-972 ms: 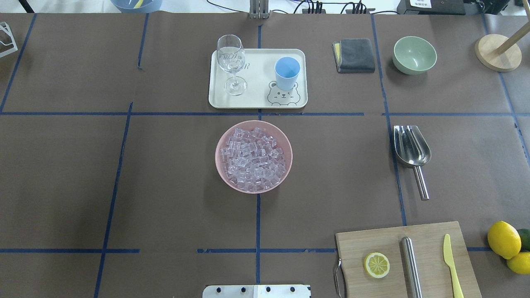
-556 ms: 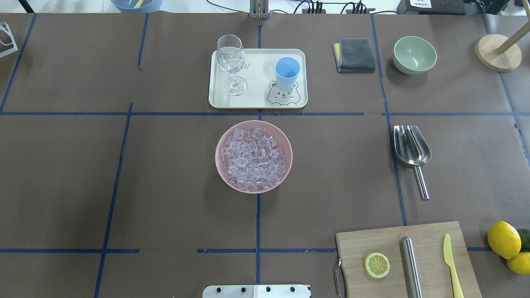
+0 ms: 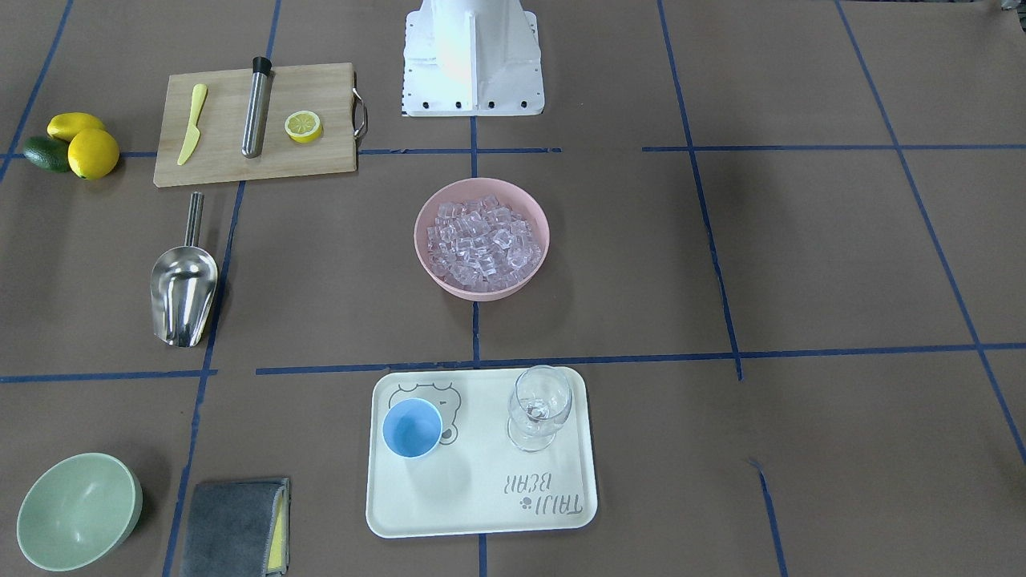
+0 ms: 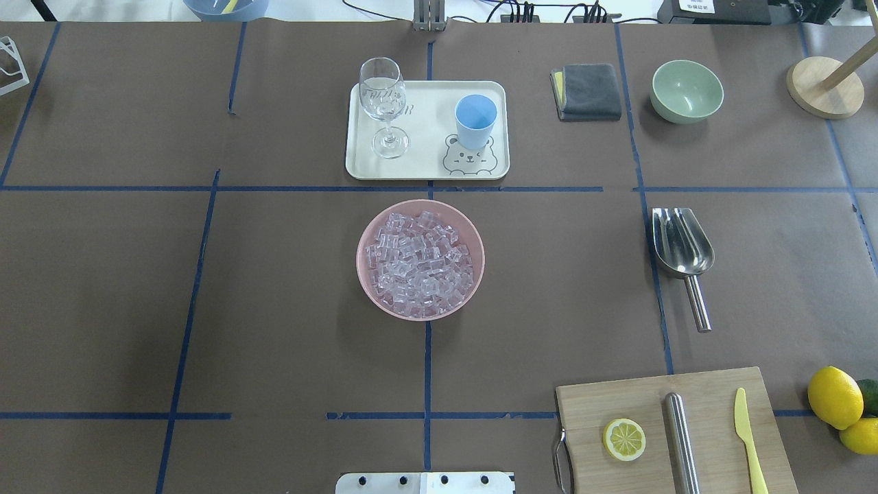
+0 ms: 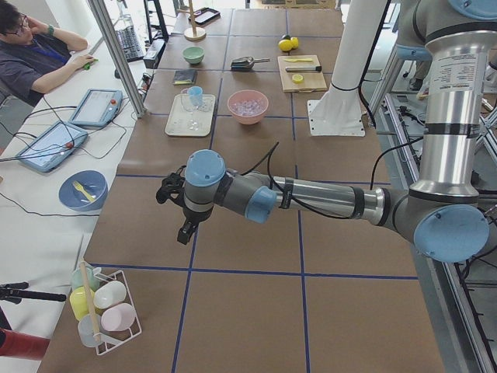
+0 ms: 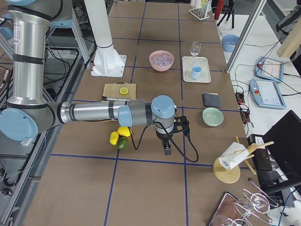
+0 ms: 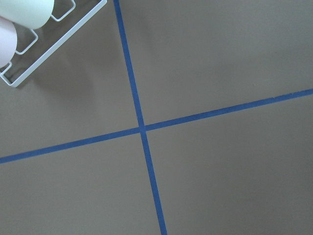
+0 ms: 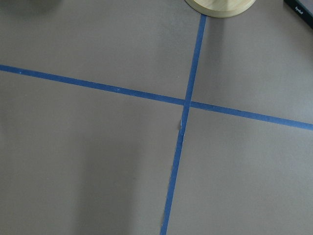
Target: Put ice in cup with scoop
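The ice point(image 4: 420, 259) is a heap of clear cubes in a pink bowl point(image 4: 365, 237) at the table's middle. A light-blue cup point(image 4: 475, 120) stands upright on a cream tray point(image 4: 429, 130), beside a wine glass point(image 4: 383, 103). The steel scoop point(image 4: 681, 247) lies flat on the right side, handle toward the robot. Neither gripper touches any of them. My left gripper point(image 5: 186, 231) hovers over the left end and my right gripper point(image 6: 167, 150) over the right end, each seen only in a side view, so I cannot tell whether either is open or shut. Both wrist views show brown paper and blue tape, with part of the wire rack in the left one and the wooden stand's base in the right.
A cutting board point(image 4: 617, 401) with a lemon half, steel cylinder and yellow knife sits near right. Lemons point(image 4: 834, 396), a green bowl point(image 4: 686, 90), a grey cloth point(image 4: 586, 91) and a wooden stand point(image 4: 823, 86) are on the right. A wire rack point(image 7: 49, 44) stands at the far left.
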Available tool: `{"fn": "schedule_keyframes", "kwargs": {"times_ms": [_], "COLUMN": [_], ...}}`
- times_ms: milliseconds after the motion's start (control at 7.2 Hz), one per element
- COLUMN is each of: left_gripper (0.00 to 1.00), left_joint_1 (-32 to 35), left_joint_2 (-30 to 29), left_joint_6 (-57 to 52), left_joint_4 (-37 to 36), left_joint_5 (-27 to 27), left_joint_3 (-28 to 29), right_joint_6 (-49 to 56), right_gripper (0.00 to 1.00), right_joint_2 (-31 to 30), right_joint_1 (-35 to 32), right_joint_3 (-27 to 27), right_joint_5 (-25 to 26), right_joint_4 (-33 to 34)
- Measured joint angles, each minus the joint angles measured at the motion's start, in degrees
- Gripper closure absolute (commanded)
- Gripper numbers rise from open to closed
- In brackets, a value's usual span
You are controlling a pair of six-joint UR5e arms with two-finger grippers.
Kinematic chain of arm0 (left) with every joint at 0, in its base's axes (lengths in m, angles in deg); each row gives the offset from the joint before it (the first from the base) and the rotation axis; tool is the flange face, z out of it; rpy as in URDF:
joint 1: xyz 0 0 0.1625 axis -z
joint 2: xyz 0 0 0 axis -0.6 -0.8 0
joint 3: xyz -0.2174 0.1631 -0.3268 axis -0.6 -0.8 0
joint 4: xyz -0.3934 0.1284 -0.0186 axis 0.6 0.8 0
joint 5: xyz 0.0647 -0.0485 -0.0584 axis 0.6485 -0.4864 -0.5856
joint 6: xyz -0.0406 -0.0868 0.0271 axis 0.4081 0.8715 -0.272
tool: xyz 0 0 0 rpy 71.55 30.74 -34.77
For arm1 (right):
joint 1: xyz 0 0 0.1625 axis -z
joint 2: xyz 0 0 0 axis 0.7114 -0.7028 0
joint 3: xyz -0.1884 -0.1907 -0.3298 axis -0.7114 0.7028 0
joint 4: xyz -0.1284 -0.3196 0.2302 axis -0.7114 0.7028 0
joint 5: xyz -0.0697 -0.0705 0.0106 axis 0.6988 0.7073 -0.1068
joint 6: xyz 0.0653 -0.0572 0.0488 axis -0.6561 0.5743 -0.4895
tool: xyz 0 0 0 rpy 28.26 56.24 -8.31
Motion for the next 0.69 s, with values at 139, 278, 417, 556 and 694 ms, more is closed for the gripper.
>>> {"fn": "schedule_keyframes", "kwargs": {"times_ms": [139, 278, 417, 556, 694], "left_gripper": [0.00, 0.00, 0.00, 0.00, 0.00], "left_joint_1": [-0.1, -0.2, -0.8, -2.9, -6.0], "left_joint_2": [-0.6, -0.8, -0.6, -0.6, -0.6], "left_joint_6": [1.9, 3.1, 3.7, 4.2, 4.8], "left_joint_4": [3.9, 7.5, 12.1, 17.4, 22.8], "left_joint_5": [-0.1, -0.2, -0.3, -0.5, -0.7], "left_joint_3": [1.1, 1.8, 2.3, 2.6, 2.6], "right_joint_6": [0.0, 0.0, 0.1, 0.0, 0.0], "right_gripper": [0.00, 0.00, 0.00, 0.00, 0.00], "right_joint_2": [0.2, 0.5, 0.7, 0.9, 0.9], "right_joint_1": [0.0, 0.0, 0.5, 1.4, 2.1], "right_joint_3": [0.2, 0.4, 0.6, 0.8, 1.0], "right_joint_5": [-0.3, -0.4, -0.5, -0.6, -0.6], "right_joint_4": [0.0, 0.0, -0.1, -0.9, -2.2]}}
